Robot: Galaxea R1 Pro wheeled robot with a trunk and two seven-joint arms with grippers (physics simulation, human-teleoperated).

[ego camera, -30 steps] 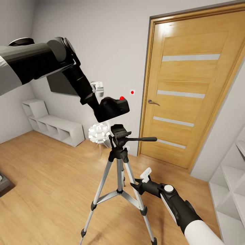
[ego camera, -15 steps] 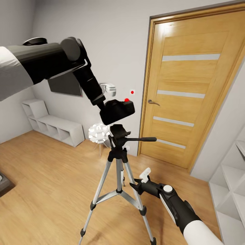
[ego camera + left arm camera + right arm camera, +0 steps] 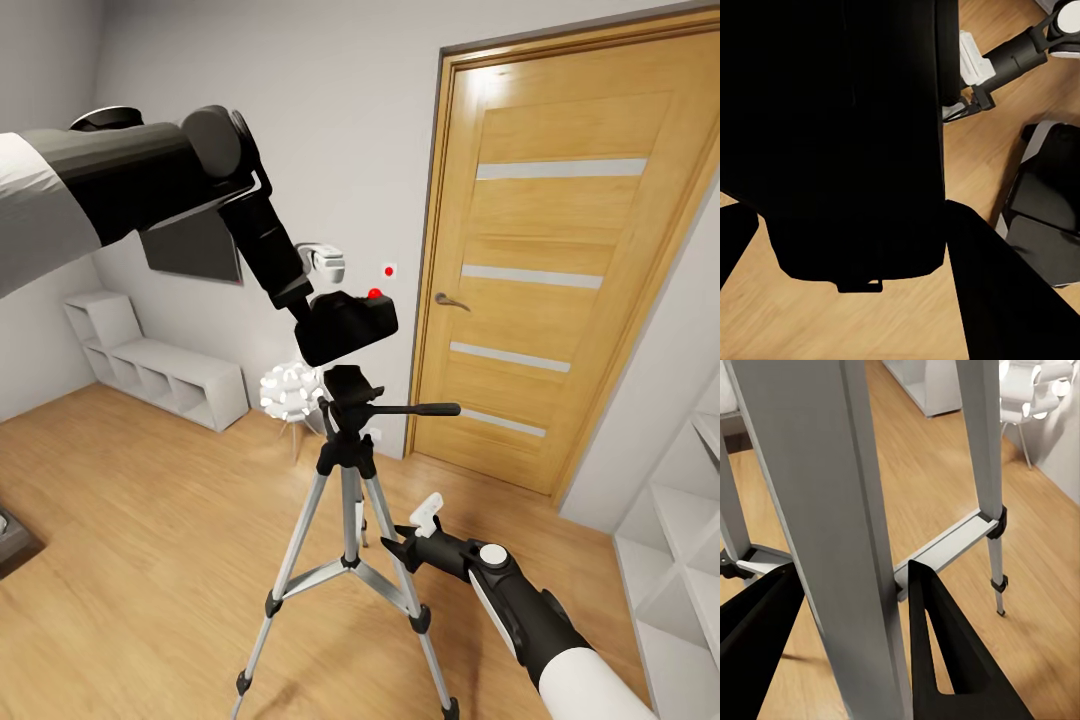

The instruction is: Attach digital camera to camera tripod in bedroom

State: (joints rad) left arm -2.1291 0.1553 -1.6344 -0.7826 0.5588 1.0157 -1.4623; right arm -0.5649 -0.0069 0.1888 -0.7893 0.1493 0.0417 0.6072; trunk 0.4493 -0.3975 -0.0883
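The digital camera (image 3: 345,328), black with a red dot on top, hangs from my left gripper (image 3: 318,322), which is shut on it. It sits directly over the black pan head (image 3: 350,385) of the camera tripod (image 3: 345,500); I cannot tell whether they touch. In the left wrist view the camera (image 3: 832,135) is a dark mass between the fingers. My right gripper (image 3: 412,530) is low beside a silver tripod leg (image 3: 395,555). In the right wrist view its black fingers (image 3: 945,660) stand open on either side of the leg (image 3: 855,547).
A wooden door (image 3: 560,260) with pale stripes stands behind the tripod. White cube shelves (image 3: 160,375) line the left wall and more shelves (image 3: 680,540) stand at the right. A white ball-shaped lamp stands behind the tripod. The tripod handle (image 3: 420,408) points right.
My left arm has carried the camera a little to the right and down, onto the line of the tripod head; over the last half second it barely moved. The right arm stays put.
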